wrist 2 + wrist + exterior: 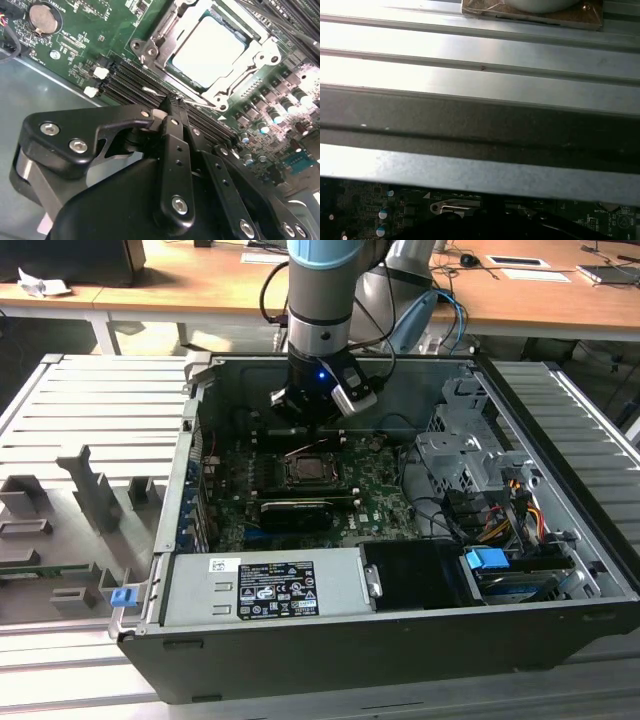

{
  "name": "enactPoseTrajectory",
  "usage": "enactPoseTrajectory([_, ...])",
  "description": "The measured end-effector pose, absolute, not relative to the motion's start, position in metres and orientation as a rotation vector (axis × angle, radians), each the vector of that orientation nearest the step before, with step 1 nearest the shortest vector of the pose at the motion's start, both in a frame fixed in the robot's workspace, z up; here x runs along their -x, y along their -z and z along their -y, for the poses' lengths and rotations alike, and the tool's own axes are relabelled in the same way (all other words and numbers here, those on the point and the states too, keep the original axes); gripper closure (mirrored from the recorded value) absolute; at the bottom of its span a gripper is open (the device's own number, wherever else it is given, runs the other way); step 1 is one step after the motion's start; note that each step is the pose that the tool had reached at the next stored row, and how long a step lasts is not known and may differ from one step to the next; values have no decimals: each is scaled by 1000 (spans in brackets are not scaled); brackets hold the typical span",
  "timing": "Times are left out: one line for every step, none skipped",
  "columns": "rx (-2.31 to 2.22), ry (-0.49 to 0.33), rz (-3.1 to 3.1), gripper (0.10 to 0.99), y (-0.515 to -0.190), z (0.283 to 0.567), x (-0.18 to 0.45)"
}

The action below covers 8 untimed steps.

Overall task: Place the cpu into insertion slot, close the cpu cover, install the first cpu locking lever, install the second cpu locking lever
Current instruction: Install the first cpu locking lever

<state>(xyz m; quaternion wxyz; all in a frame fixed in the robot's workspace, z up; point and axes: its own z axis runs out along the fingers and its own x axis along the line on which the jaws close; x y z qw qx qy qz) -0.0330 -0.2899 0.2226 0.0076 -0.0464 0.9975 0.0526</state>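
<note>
The cpu (pixel 210 47) lies flat in the insertion slot (pixel 305 472) on the green motherboard, its pale metal top showing. The silver cpu cover (pixel 260 55) lies down around it as a frame. A thin wire locking lever (pixel 152 91) runs along the socket's edge on the gripper's side. In the second wrist view my gripper (pixel 172 104) is shut, its black fingers (pixel 175 150) meeting at the tip right at that lever; whether they pinch it is hidden. In the exterior view the gripper (pixel 312 428) hangs just behind the socket, inside the open computer case.
Black memory slots (pixel 130 82) and a coin battery (pixel 44 17) lie beside the socket. A long black card (pixel 295 512) sits in front of it. The power supply (pixel 265 585), drive cage (pixel 470 455) and the case's rear wall (pixel 480 100) hem in the board.
</note>
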Motion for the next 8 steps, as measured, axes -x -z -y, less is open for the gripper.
enactPoseTrajectory([142, -164, -3119, 980, -222, 290, 32])
enactPoseTrajectory([137, -164, -3119, 980, -221, 290, 31])
enactPoseTrajectory([133, -164, -3119, 980, -221, 290, 31])
enactPoseTrajectory([130, -164, -3119, 980, -221, 290, 30])
enactPoseTrajectory([128, -164, -3119, 980, -221, 290, 30])
enactPoseTrajectory([127, -164, -3118, 980, -220, 290, 30])
enactPoseTrajectory([127, -164, -3118, 980, -220, 290, 29])
enactPoseTrajectory([126, -164, -3117, 980, -220, 290, 29])
